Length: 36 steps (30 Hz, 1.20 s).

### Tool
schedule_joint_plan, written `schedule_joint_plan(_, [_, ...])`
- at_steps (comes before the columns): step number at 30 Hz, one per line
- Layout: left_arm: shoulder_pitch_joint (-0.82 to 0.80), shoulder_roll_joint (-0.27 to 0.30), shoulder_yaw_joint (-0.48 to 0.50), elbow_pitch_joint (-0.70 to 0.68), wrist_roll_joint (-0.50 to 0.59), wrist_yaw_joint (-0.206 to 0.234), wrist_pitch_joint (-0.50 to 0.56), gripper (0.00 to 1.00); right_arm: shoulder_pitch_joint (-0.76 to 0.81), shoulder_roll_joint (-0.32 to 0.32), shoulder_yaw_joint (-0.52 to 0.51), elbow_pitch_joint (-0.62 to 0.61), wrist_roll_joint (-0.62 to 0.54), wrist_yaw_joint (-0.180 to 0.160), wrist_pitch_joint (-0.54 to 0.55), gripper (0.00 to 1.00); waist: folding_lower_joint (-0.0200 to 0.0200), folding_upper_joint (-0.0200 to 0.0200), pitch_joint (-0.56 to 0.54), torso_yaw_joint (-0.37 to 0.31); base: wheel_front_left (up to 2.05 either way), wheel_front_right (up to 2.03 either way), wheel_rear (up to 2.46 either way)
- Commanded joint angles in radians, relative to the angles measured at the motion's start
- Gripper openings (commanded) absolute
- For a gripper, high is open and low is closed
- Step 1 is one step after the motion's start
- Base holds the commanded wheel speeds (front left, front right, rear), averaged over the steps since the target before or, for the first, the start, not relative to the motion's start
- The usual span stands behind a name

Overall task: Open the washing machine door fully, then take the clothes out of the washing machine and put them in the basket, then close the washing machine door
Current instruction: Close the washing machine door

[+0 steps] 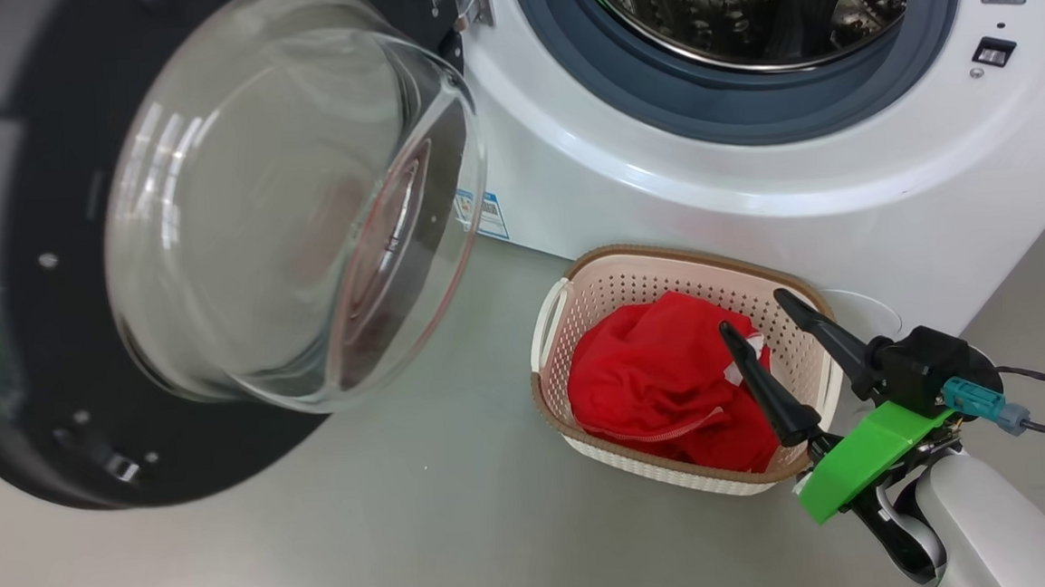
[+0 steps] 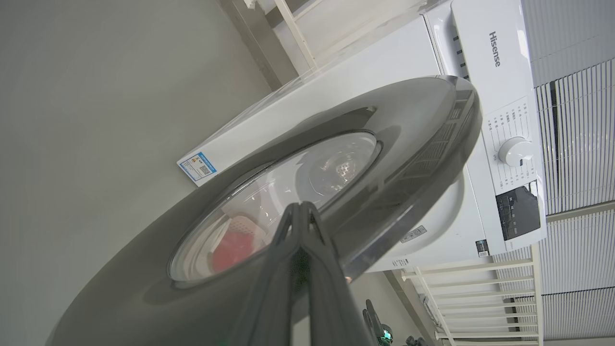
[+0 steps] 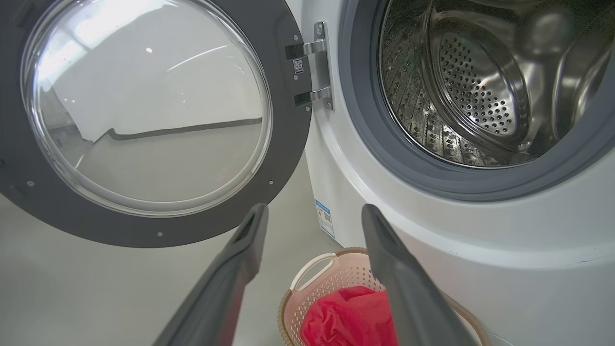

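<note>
Door's wide open, folks: the washing machine door (image 1: 290, 199) hangs out to the left of the washing machine (image 1: 752, 189), glass bowl bulging toward the head cam, hinge (image 3: 314, 67) holding it at the machine's left edge. Steel drum (image 1: 741, 8) gleams inside the grey gasket (image 1: 655, 95). Blue sticker (image 1: 481, 214) sits low on the machine's front corner, just behind the door's glass. Now the clothes (image 1: 664, 385): bright red, bunched up, lying in the basket (image 1: 630, 273), w/ a bit of white showing at the right. Basket stands on the floor (image 1: 410, 536) right up against the machine's front, below the drum opening. R claw (image 1: 753, 310) is spread wide, nothing between the fingers, hanging over the basket's right side w/ the tips pointing toward the machine. One finger crosses the red fabric in the head view; touching or not, can't tell. L claw (image 2: 300, 207) is pressed together, gripping nothing, and lies along the door's dark outer face w/ its tips at the edge of the window. Contact w/ the door? Can't tell. Thru the glass from that side, basket & red fabric show faintly.
</note>
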Motion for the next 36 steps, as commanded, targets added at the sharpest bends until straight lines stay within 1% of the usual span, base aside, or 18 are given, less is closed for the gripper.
schedule_joint_plan(1, [0.01, 0.042, 0.014, -0.036, -0.01, -0.01, 0.019, 0.0, 0.019, 0.008, 0.014, -0.027, -0.003, 0.002, -0.005, 1.0, 0.0, 0.0, -0.005, 0.002, 0.0, 0.0, 0.0])
schedule_joint_plan(11, [0.101, 0.004, 0.007, -0.223, -0.069, -0.01, 0.106, 0.0, 0.047, 0.014, -0.007, -0.038, -0.005, 0.002, -0.005, 1.0, 0.0, 0.0, -0.033, -0.008, 0.0, 0.0, 0.0])
schedule_joint_plan(17, [0.154, -0.02, -0.007, -0.349, -0.087, -0.01, 0.143, 0.0, 0.063, 0.02, -0.019, -0.047, -0.006, 0.002, -0.005, 1.0, 0.0, 0.0, -0.044, -0.03, 0.0, 0.0, 0.0])
schedule_joint_plan(25, [0.201, -0.052, -0.035, -0.483, -0.098, -0.009, 0.171, 0.0, 0.069, 0.036, -0.036, -0.055, -0.013, 0.002, -0.005, 1.0, 0.0, 0.0, -0.041, -0.08, 0.0, 0.0, 0.0])
schedule_joint_plan(33, [0.215, -0.077, -0.072, -0.596, -0.096, 0.011, 0.187, 0.0, 0.07, 0.053, -0.057, -0.066, -0.022, 0.002, -0.005, 1.0, 0.0, 0.0, -0.032, -0.149, 0.0, 0.0, 0.0])
schedule_joint_plan(36, [0.214, -0.084, -0.08, -0.617, -0.097, 0.018, 0.188, 0.0, 0.069, 0.057, -0.061, -0.068, -0.025, 0.002, -0.005, 1.0, 0.0, 0.0, -0.028, -0.167, 0.0, 0.0, 0.0])
